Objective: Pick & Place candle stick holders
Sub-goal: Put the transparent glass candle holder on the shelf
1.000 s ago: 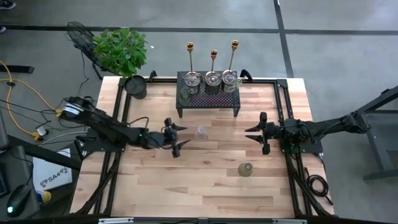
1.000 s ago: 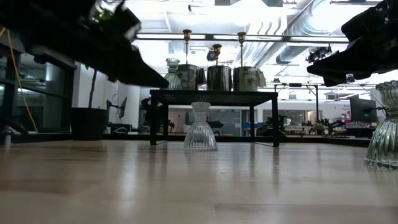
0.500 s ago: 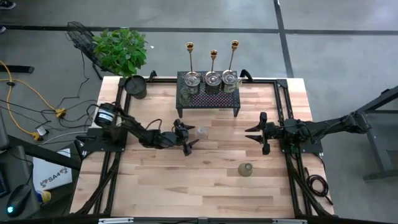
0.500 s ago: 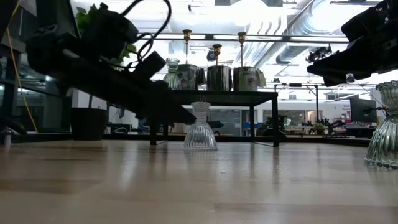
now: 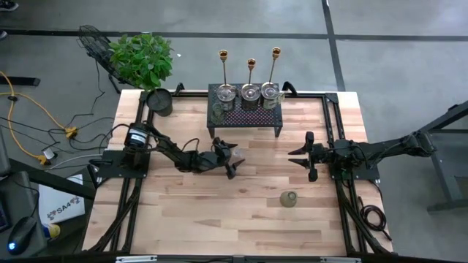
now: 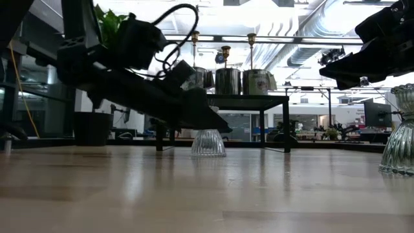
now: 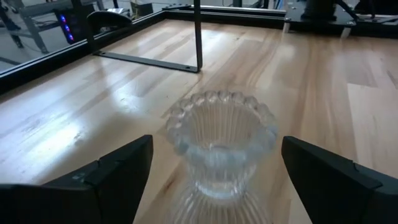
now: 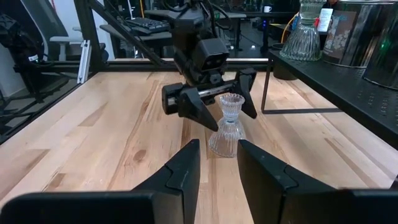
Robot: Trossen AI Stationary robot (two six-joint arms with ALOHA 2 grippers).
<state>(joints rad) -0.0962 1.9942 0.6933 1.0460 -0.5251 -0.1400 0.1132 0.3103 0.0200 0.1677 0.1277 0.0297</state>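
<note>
Left gripper (image 7: 211,171): I am straddling the clear glass holder (image 7: 221,146), fingers spread wide, ready for clamping.
Right gripper (image 5: 307,156): hovering apart, part-open, empty.

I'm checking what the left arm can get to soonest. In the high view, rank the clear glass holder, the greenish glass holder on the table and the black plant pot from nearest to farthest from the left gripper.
1. Clear glass holder: between the open fingers of the left gripper, mid-table.
2. Greenish glass holder: toward the right arm's side, near the front.
3. Black plant pot: back left corner.

Grey floor (image 5: 395,44) — ceiling ducts (image 6: 310,19)
</note>
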